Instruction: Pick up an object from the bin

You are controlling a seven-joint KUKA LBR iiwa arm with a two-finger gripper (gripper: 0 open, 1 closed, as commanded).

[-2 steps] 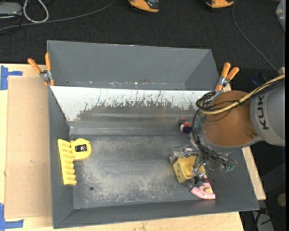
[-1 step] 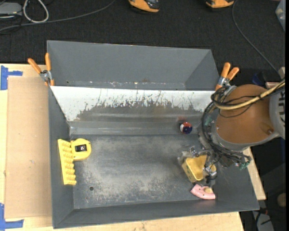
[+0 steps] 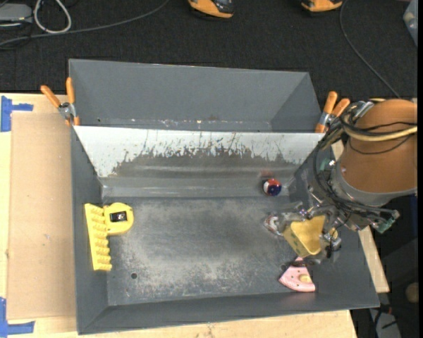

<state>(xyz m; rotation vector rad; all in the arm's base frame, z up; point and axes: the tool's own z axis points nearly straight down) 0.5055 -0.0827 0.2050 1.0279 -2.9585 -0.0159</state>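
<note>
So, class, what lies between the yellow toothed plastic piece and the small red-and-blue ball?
A rounded yellow item with a dark window: the camera view shows it right beside the yellow toothed plastic piece, then bare grey metal bin floor to the small red-and-blue ball.

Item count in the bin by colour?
Yellow: 3 (yellow toothed plastic comb piece and rounded item with a dark window, left; mustard-yellow wedge, right)
Pink: 1 (flat pink plastic piece)
Red, white and blue: 1 (small ball)
Total: 5

rounded orange wrist cover [image 3: 381, 157], pale cables [image 3: 389, 129] looped across it, dark metal gripper [image 3: 304, 225] beneath.
</note>
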